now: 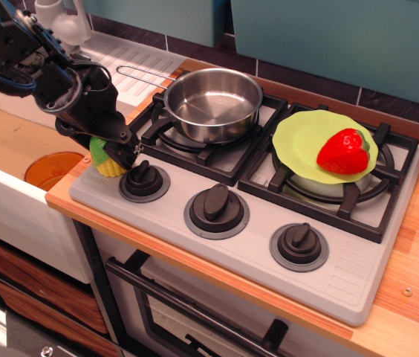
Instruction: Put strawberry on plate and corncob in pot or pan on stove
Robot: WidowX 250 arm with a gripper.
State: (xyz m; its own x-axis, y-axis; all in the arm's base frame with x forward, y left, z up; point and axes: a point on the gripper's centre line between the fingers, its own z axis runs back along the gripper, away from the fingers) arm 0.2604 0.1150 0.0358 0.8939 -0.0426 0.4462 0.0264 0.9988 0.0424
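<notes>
The corncob [104, 159], yellow with a green husk, stands on the stove's [343, 286] front-left corner beside the left knob. My black gripper [117, 151] has come down over it. One finger [126, 155] shows on the corn's right side and the other is hidden behind it. The jaws look open around the corn, which still rests on the stove. The steel saucepan [213, 104] sits empty on the back-left burner with its wire handle pointing left. The red strawberry [342, 152] lies on the lime-green plate [302, 137] over the right burner.
Three black knobs [216, 204] line the stove's front. An orange disc [52, 168] lies in the sink to the left of the stove. A white draining board [131, 63] is behind my arm, and teal panels rise at the back.
</notes>
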